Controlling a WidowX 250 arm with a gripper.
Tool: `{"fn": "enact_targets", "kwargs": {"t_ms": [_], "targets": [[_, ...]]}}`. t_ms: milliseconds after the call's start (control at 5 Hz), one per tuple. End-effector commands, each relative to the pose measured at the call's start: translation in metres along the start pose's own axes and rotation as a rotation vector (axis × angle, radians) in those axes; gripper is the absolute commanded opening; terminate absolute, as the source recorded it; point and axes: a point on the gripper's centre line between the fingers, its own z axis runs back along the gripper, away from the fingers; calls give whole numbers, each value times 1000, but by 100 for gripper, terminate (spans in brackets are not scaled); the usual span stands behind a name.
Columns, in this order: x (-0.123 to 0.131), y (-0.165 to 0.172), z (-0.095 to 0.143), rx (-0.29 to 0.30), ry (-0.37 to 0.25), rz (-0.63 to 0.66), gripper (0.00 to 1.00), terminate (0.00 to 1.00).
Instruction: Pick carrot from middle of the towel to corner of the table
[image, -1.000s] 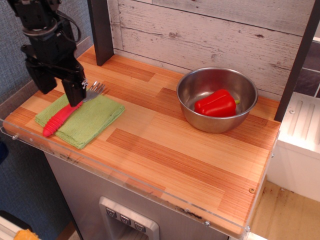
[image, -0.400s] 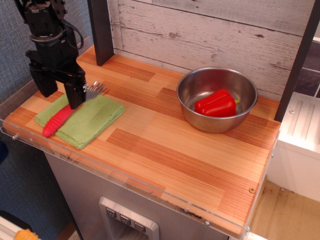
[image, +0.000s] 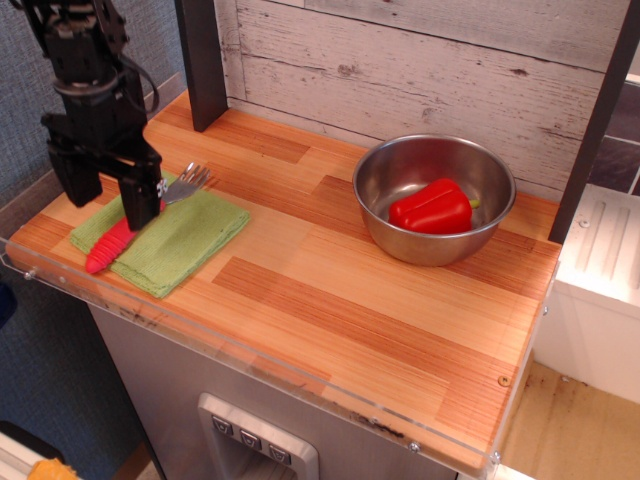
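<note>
Gripper (image: 108, 195) spread open over the carrot (image: 112, 243) — lying on the towel (image: 185, 240) near the table's (image: 330, 300) left edge.

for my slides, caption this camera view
Open hand over the carrot on the towel.

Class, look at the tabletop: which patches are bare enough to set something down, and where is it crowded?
Bare: the wide plank area of the table between the towel and the steel bowl, running to the front right corner, and the back strip by the dark post. Crowded: the left end, where the claw stands over the carrot on the towel.
</note>
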Motion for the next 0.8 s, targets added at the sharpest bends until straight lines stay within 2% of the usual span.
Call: {"fn": "enact_targets", "kwargs": {"t_ms": [0,600], "targets": [[8,4,-4,20,18,-5,100,0],[13,0,-11,22,35,-26,100,0]]}}
